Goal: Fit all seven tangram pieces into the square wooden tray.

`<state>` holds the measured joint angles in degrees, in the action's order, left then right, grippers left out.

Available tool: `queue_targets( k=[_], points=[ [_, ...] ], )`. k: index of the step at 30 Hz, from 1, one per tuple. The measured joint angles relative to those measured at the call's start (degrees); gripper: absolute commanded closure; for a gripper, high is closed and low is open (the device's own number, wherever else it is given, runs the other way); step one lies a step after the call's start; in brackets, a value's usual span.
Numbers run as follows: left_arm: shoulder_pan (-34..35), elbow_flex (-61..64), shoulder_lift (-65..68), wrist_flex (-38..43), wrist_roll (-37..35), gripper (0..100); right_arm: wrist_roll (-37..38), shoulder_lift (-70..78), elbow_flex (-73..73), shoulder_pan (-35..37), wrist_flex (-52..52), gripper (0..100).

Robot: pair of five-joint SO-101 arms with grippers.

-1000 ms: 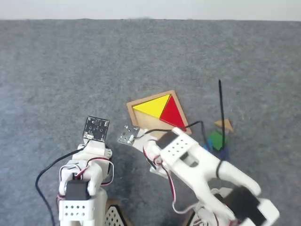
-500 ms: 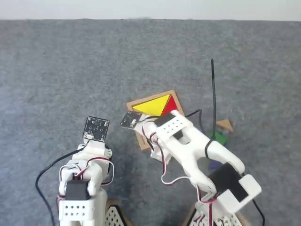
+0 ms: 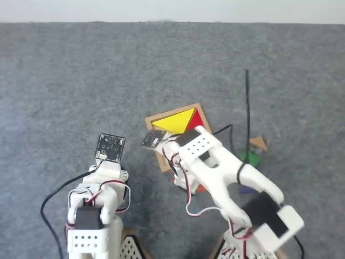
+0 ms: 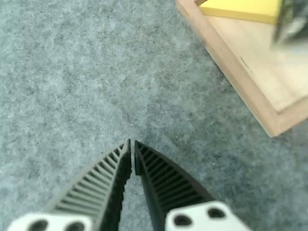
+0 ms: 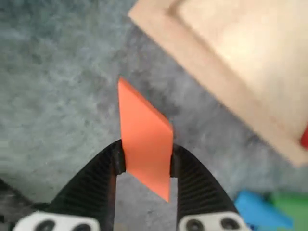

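Hanging just outside the rim of the tray [image 5: 207, 67], the orange piece [image 5: 144, 130] is pinched by the right gripper [image 5: 144, 156], its long axis slightly skewed to that rim; bare tray floor lies just beyond. The left gripper [image 4: 132, 144] is closed empty, beside the tray's corner.

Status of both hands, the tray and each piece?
left hand: shut, empty
right hand: shut on orange piece
orange piece: gripped, outside tray
tray: partly filled
yellow triangle: in tray
red triangle: in tray
green piece: loose on carpet
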<state>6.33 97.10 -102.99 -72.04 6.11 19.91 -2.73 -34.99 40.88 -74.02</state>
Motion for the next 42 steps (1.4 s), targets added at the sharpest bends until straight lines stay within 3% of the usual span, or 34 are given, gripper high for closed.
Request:
queue_targets(
  k=[7, 13, 22, 42],
  points=[
    [0.0, 0.0, 0.0, 0.0, 0.0, 99, -10.5, -2.1, 0.0, -6.4, 3.7, 99.1],
    [0.0, 0.0, 0.0, 0.0, 0.0, 99, -16.6, -2.1, -0.7, -6.5, 4.1, 99.1],
    [0.0, 0.0, 0.0, 0.0, 0.0, 99, -12.3, -2.2, -4.0, -0.5, 4.1, 98.9],
    [0.0, 0.0, 0.0, 0.0, 0.0, 99, -8.7, -2.2, -4.1, 0.0, 2.9, 93.5]
  ],
)
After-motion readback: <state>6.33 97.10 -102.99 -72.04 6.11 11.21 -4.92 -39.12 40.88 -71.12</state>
